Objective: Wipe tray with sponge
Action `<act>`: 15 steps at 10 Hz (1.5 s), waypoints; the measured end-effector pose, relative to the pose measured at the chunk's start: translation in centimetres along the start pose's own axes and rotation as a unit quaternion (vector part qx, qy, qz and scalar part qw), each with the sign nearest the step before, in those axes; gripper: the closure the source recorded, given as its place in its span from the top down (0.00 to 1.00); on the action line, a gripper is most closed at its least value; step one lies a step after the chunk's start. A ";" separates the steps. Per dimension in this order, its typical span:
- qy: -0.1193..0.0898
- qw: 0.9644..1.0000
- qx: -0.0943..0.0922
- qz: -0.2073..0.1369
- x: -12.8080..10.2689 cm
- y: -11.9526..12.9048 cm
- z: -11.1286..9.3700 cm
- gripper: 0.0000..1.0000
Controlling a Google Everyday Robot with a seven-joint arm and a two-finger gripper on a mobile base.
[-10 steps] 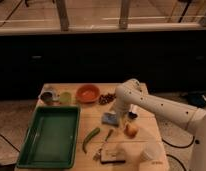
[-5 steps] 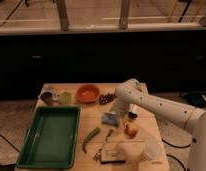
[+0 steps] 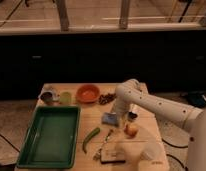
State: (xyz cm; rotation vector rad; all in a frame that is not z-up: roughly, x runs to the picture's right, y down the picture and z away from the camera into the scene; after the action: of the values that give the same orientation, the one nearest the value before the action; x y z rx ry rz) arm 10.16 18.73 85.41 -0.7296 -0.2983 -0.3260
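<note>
The sponge (image 3: 109, 119), a small flat blue pad, is lying on the wooden table (image 3: 93, 116) near its middle, to the right of the tray (image 3: 50, 136) and apart from it. The gripper (image 3: 116, 111) is hanging directly over the sponge's right edge, so close that contact or a gap cannot be told; whether the gripper is open or closed on anything cannot be told either. The white arm (image 3: 161, 107) is reaching in from the right edge of the view, rising to a rounded elbow (image 3: 129, 90) above the table, then bending steeply down so that the wrist is pointing at the tabletop.

The tray is sitting on the left half of the table, a large green rectangle with a raised rim, its long side running towards the camera and its floor showing bare green.

Just below the sponge a green pepper (image 3: 90, 139) is lying at a slant, and an orange fruit (image 3: 131, 130) is resting to the sponge's lower right. A tan block with a dark near side is sitting at the near edge, with a pale cup (image 3: 150, 153) beside it. Along the far edge an orange bowl (image 3: 87, 93), a green cup (image 3: 65, 98) and a grey cup (image 3: 48, 95) are standing in a row
</note>
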 end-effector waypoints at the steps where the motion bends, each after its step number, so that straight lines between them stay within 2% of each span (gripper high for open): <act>1: 0.000 1.000 -0.001 0.001 0.1 0.1 0.0 0.69; 4: -0.001 1.000 -0.003 0.003 0.3 0.3 0.2 0.64; 8: -0.002 1.000 -0.006 0.005 0.4 0.4 0.3 0.64; 10: -0.002 1.000 -0.006 0.006 0.4 0.4 0.4 0.56; 11: -0.002 1.000 -0.007 0.008 0.4 0.5 0.4 0.48; 13: -0.002 1.000 -0.008 0.009 0.4 0.6 0.5 0.48; 15: -0.001 1.000 -0.007 0.010 0.4 0.7 0.5 0.41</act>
State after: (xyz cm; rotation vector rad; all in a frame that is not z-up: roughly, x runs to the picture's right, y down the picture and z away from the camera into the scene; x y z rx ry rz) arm 10.73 19.49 85.43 -0.7472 -0.2914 -0.3095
